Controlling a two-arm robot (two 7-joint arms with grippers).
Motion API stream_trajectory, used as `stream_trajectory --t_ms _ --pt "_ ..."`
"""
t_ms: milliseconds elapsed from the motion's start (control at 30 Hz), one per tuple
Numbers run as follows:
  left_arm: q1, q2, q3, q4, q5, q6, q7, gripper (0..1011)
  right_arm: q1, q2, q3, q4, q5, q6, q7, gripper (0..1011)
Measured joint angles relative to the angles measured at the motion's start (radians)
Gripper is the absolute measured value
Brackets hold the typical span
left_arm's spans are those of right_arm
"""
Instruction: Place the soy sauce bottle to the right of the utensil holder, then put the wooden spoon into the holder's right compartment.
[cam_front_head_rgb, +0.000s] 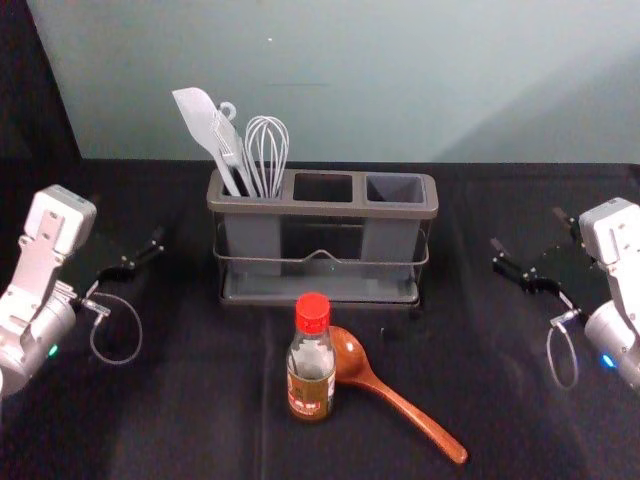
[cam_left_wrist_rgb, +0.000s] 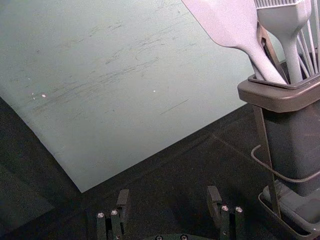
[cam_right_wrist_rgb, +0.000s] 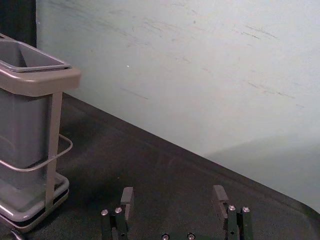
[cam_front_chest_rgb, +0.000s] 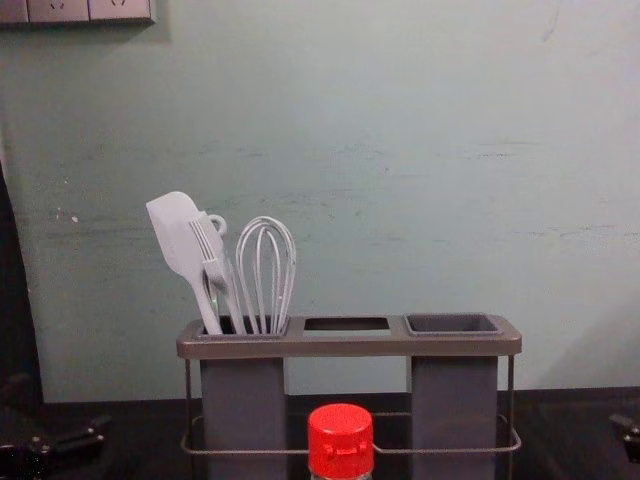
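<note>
Since the soy sauce bottle (cam_front_head_rgb: 312, 365) stands upright in front of the utensil holder (cam_front_head_rgb: 325, 208) and not at its right side, placing it there looks like the step in hand; the wooden spoon (cam_front_head_rgb: 405, 408) lies just beside it on the dark table (cam_front_head_rgb: 200, 420), bowl toward the holder and handle slanting out to the near right, though whether bowl and bottle touch I cannot tell. The left hand (cam_left_wrist_rgb: 168, 195) is out to the left of the holder, its fingers spread with nothing between them; the right hand (cam_right_wrist_rgb: 173, 194) is out to the right, likewise spread and empty, and seems the better placed for both moves. The bottle looks like glass, so I would expect it stiff, smooth and a little slippery, heavier low down if there is sauce in it, and breakable if knocked over; best to take it round the body below the shoulder, level and square, rather than by the red cap (cam_front_head_rgb: 312, 312), which could let it swing; coming in from the right, the fingers should clear the spoon's bowl, or they may push it round. The spoon should prove light and rigid, its polished wood apt to roll in a loose pinch; held partway along the handle, it could be turned upright and lowered handle first into the right compartment (cam_front_head_rgb: 388, 240).
</note>
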Motion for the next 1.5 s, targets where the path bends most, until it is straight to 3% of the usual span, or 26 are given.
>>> stream_trajectory --t_ms 367,467,700,867,1067,1267,1500 --pt "0.0 0.0 0.0 0.0 0.0 0.0 0.0 1000 0.0 0.0 0.0 0.0 0.0 0.0 0.0 1004" --pt "0.0 0.0 0.0 0.0 0.0 0.0 0.0 1000 -0.02 0.003 0.014 -0.023 -0.005 -0.007 -0.011 1004" --pt "0.0 0.0 0.0 0.0 0.0 0.0 0.0 1000 -0.118 0.022 0.048 -0.125 -0.041 -0.025 -0.058 1004" --pt "0.0 0.0 0.0 0.0 0.0 0.0 0.0 1000 -0.175 0.022 0.064 -0.175 -0.039 -0.037 -0.073 1004" --pt "0.0 0.0 0.0 0.0 0.0 0.0 0.0 1000 -0.291 0.028 0.086 -0.276 -0.039 -0.083 -0.089 1004" --pt "0.0 0.0 0.0 0.0 0.0 0.0 0.0 1000 -0.371 0.034 0.087 -0.349 -0.039 -0.117 -0.077 1004" --pt "0.0 0.0 0.0 0.0 0.0 0.0 0.0 1000 -0.416 0.032 0.061 -0.409 -0.042 -0.142 -0.023 1004"
